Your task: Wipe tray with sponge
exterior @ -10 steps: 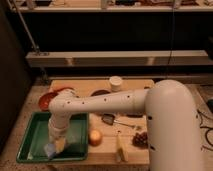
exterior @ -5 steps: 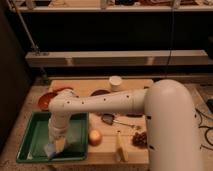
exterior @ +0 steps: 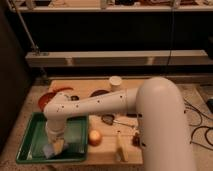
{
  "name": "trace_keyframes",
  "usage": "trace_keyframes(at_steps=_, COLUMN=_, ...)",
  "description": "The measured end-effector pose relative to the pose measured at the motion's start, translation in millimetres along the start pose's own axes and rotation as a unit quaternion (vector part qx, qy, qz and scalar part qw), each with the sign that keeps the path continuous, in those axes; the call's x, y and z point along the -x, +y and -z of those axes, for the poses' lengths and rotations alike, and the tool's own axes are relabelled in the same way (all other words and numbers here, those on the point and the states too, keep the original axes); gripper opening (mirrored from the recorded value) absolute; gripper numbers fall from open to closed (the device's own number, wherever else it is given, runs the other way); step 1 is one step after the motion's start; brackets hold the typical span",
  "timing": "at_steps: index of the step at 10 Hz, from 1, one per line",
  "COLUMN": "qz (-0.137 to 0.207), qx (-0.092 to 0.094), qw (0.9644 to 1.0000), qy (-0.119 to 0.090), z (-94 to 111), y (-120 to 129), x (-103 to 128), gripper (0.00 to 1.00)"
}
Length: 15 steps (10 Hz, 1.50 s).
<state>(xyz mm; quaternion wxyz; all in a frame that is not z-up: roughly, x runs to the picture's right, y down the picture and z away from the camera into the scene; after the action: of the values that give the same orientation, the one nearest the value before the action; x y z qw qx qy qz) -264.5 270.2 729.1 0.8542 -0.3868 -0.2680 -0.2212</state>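
Camera view shows almost nothing changed from a second ago: the white arm (exterior: pixel 95 105) still reaches down into the green tray (exterior: pixel 35 127), and the gripper (exterior: pixel 54 146) stays low near the tray's front edge, over the sponge (exterior: pixel 50 150); whether it is clamped on the sponge I cannot tell. Bare tray floor lies open to the left and toward the back rim, while an orange ball (exterior: pixel 95 137) sits just beside the tray's right wall on the wooden table (exterior: pixel 85 86).
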Motion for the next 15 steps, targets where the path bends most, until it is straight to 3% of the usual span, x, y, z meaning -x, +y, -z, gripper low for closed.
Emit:
trace_keyframes(at_steps=4, qz=-0.026, qx=-0.011, qw=0.9990, qy=0.035, z=-16.8, y=3.0, x=-21.4, gripper=0.13)
trace_keyframes(at_steps=8, qz=-0.072, qx=-0.041, qw=0.9936, qy=0.077, z=28.4, y=-7.7, x=-69.7, gripper=0.13)
trace_keyframes(at_steps=11, qz=-0.066, qx=-0.053, qw=0.9936, qy=0.074, z=37.2, y=-49.1, x=-83.1, gripper=0.13)
trace_keyframes(at_steps=14, qz=-0.046, qx=-0.065, qw=0.9952, qy=0.058, z=26.9, y=-90.5, x=-63.3, gripper=0.13)
trace_keyframes(at_steps=15, qz=-0.028, qx=-0.069, qw=0.9958, qy=0.053, z=25.2, y=-106.2, x=-46.2, gripper=0.13)
